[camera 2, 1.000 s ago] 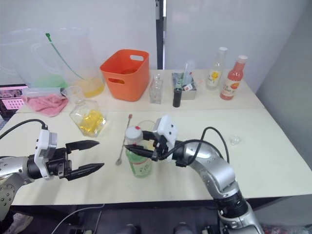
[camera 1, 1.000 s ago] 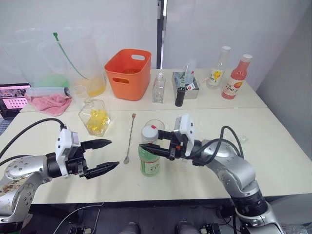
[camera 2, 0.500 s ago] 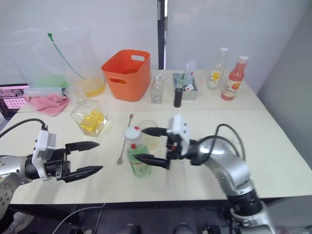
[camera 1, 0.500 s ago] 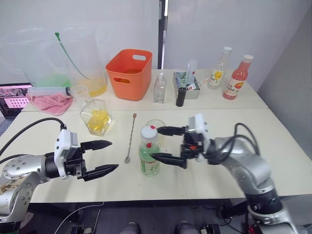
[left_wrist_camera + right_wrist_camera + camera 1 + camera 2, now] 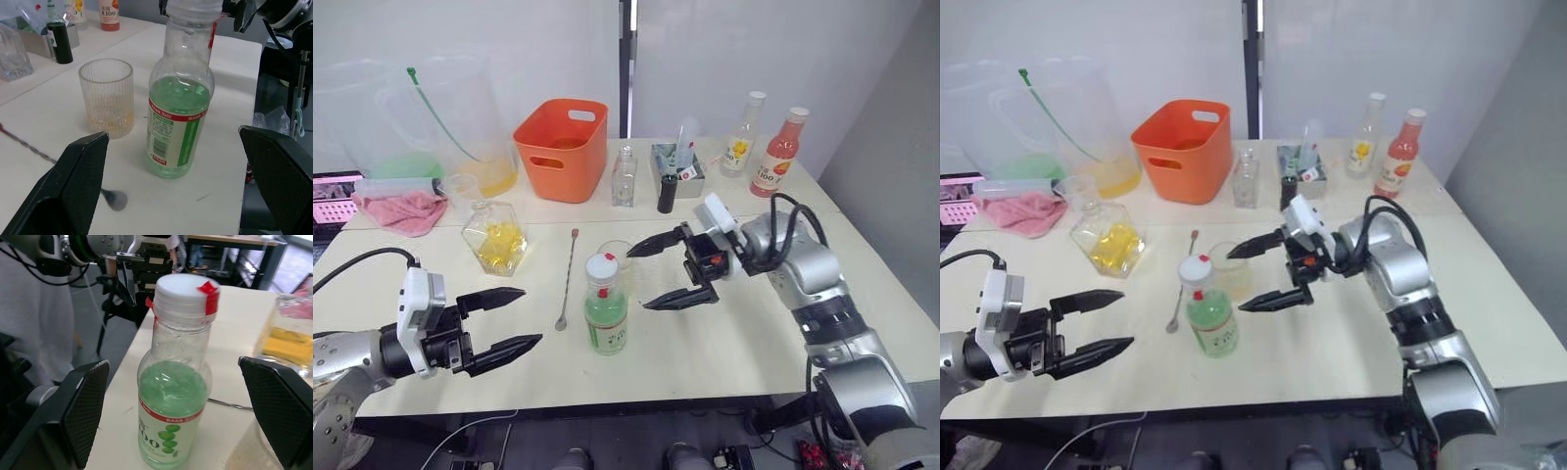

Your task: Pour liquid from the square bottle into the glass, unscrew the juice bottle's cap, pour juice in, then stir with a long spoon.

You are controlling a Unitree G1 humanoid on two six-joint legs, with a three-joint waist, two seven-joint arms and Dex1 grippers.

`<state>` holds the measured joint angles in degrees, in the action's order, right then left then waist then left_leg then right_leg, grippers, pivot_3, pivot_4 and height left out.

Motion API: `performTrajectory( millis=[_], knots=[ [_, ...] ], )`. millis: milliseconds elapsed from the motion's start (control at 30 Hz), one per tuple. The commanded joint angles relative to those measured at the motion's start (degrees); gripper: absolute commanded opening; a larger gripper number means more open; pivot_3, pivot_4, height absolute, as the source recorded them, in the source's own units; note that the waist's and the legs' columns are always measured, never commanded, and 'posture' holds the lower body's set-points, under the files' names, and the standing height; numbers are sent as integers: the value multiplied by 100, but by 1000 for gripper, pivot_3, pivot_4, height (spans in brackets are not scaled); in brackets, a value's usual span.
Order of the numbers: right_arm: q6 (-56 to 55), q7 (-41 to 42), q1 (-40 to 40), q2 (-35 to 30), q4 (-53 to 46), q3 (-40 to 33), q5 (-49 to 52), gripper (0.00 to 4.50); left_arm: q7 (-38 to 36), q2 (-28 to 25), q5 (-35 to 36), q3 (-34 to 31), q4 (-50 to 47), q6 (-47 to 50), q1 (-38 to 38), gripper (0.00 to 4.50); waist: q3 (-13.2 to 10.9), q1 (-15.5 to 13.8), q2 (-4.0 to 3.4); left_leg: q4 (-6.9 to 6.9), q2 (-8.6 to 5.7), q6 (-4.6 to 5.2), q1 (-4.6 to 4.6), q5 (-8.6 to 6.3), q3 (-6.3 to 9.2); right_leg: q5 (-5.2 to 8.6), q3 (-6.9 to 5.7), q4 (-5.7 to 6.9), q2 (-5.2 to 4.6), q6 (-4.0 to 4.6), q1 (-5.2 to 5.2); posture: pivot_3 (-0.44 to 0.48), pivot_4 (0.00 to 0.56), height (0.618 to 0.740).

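Right now I see the juice bottle standing upright on the table, near the front edge, with the juice bottle's cap on its neck, red tape at its rim. My right gripper hangs just to the right of the bottle, fingers spread wide and holding nothing. My left gripper sits low to the bottle's left, also wide open and empty. Just behind the bottle stands the glass, a thin layer of yellowish liquid at its bottom in the left wrist view. I have the long spoon lying flat to the left of the glass, bowl toward me. Farther left and back is the square bottle, upright, yellow inside. At the back I can make out an orange bin.
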<state>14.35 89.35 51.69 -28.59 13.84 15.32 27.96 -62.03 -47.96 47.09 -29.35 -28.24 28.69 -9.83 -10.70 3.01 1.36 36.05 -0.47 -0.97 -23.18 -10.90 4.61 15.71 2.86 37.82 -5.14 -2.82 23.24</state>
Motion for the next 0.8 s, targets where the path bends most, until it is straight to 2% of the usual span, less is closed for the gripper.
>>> performTrajectory(
  millis=[33,200,433,533,733,800],
  knots=[
    [-314,315,314,262,334,134,42,4472,126,118,17,-374,-406,-104,-398,4500,0,-28,0,1,-1,-1,-1,-1,0,-1,0,0,-2,1,2,0,150,740],
    [-447,315,502,416,691,348,167,4472,203,249,23,-585,-608,-166,-765,4500,0,-70,0,1,-1,-5,0,-2,0,-4,-2,-1,-4,6,3,0,150,740],
    [-601,315,672,609,1044,644,301,4472,284,258,55,-639,-721,-201,-893,4500,0,-54,0,1,4,-7,0,-4,-2,-5,-8,-10,-1,9,2,0,150,740],
    [-623,315,693,735,1144,766,365,3647,302,271,11,-622,-741,-252,-926,4500,0,-40,0,-1,14,-8,1,-4,-4,-10,-11,-11,6,17,4,0,150,740],
    [-369,315,569,669,895,748,562,1664,305,256,0,-542,-717,-285,-898,4500,0,-49,0,0,27,-14,2,-8,-4,-15,-21,-13,16,25,4,0,150,740],
    [-371,315,480,626,785,697,514,1282,295,247,-21,-482,-683,-310,-871,4500,0,-50,0,0,28,-15,2,-8,-4,-15,-22,-14,17,26,4,0,150,740]
  ],
)
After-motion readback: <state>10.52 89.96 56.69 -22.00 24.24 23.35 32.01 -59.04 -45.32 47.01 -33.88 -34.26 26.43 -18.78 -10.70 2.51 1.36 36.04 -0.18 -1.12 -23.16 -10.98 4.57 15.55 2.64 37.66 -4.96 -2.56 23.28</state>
